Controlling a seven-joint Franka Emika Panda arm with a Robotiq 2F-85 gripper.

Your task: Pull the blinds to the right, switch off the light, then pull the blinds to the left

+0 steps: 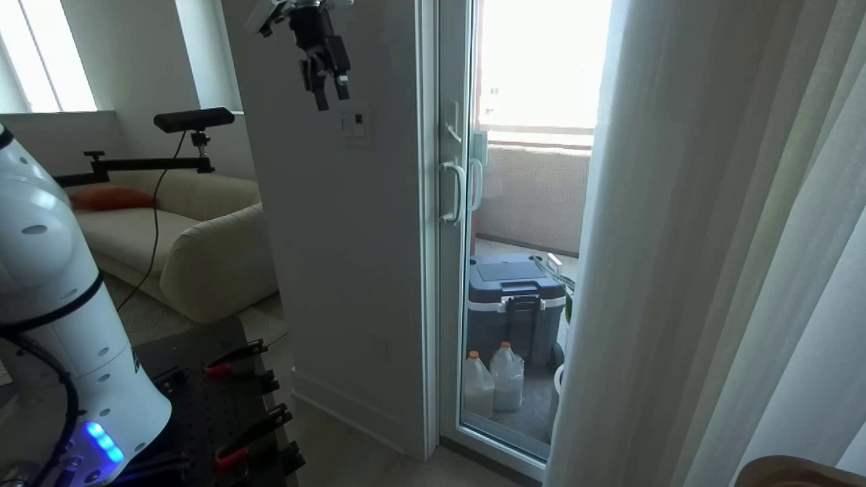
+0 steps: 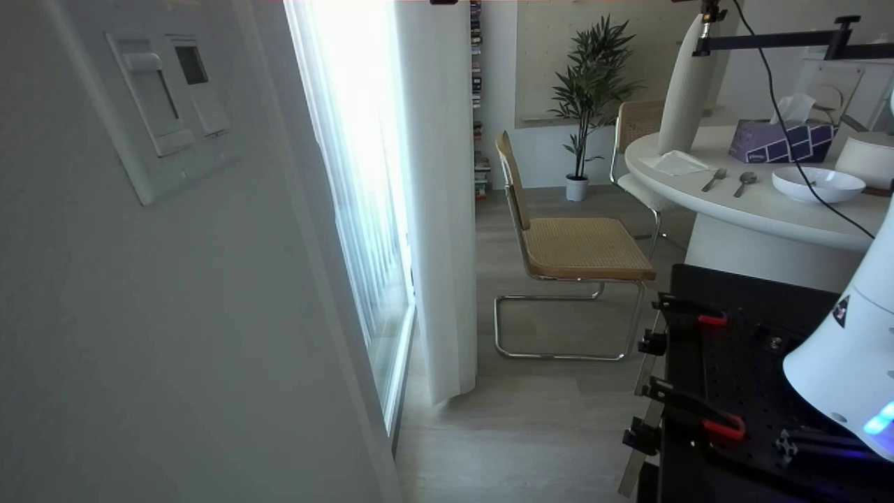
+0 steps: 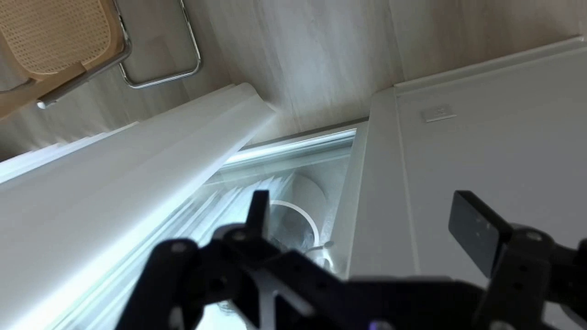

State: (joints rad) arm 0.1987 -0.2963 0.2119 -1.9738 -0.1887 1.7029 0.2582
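Observation:
The blinds are a floor-length white pleated curtain, seen in both exterior views [image 1: 676,237] [image 2: 440,209] and in the wrist view [image 3: 137,156]. They hang bunched, leaving part of the glass door uncovered. The light's switch is a small white wall plate with a dark centre, in both exterior views [image 1: 356,126] [image 2: 159,94]; it is out of the wrist view. My gripper [image 1: 333,101] points down, appearing just above the switch plate; its distance from the wall is unclear. In the wrist view my gripper [image 3: 360,208] is open with nothing between its fingers. No lamp shows.
A white-framed glass door [image 1: 450,304] with a handle [image 1: 454,193] stands right of the switch wall. A low outlet plate [image 3: 438,112] is on the wall. A cane chair [image 2: 587,248], a round table [image 2: 754,209] and a sofa [image 1: 216,257] stand around.

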